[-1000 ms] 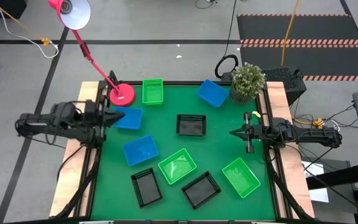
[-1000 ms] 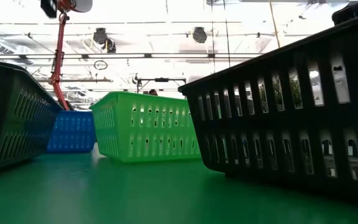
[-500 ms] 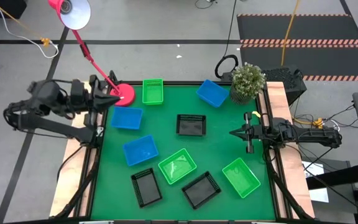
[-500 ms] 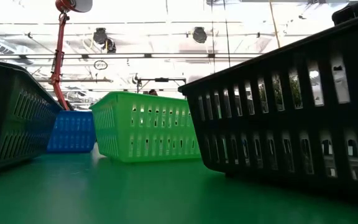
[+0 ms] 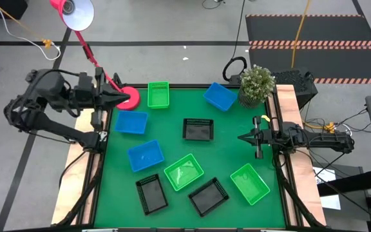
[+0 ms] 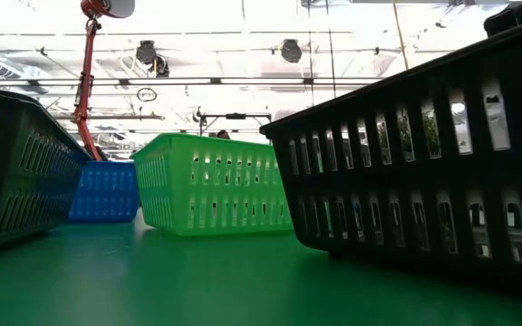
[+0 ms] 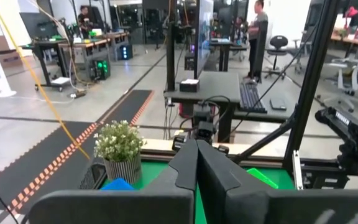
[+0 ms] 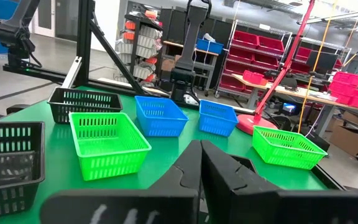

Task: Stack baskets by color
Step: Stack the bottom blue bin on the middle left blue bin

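Left gripper [image 5: 122, 97] and right gripper [image 5: 240, 136]: jaws closed.

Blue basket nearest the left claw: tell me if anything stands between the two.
Nothing visible does. In the high view the left claw, shut, sits at the table's far left edge by the pink lamp base, and the blue basket lies just in front of it on open green mat.
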You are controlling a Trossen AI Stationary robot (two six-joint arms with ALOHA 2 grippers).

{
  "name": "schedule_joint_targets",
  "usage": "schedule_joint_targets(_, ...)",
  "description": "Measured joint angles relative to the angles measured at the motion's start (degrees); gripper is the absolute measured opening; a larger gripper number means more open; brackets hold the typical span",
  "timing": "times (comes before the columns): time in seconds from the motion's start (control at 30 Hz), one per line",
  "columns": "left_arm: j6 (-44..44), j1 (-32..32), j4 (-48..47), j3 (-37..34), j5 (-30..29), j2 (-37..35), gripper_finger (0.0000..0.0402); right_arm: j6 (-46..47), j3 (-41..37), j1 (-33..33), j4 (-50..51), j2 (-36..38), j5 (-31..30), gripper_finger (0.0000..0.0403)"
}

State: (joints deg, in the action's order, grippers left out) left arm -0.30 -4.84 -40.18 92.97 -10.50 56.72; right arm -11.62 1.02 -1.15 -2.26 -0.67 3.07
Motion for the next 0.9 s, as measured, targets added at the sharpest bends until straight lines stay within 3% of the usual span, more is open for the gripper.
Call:
schedule_joint_targets(0.5, 3.5, 0.0, 0.3, 0.0, -0.1, 3.4, 0.001, 11.1, 0.2, 0.0, -9.7, 0.0, -0.2, 0.0)
schedule_joint_targets(0.63, 2.7, 0.0, 0.1, 0.0, -0.1, 4.0, 0.001, 14.8, 3.1, 0.0, -6.2, -0.8, -0.2, 0.0)
schedule_joint_targets(0.73, 2.7, 0.0, 0.1, 0.0, -0.1, 4.1, 0.001, 16.8, 9.5, 0.1, -3.9, -3.0, -0.2, 0.0)
schedule_joint_targets(0.9, 2.6, 0.0, 0.0, 0.0, -0.1, 4.2, 0.001, 17.0, 24.5, 0.1, 8.1, -10.6, -0.4, 0.0)
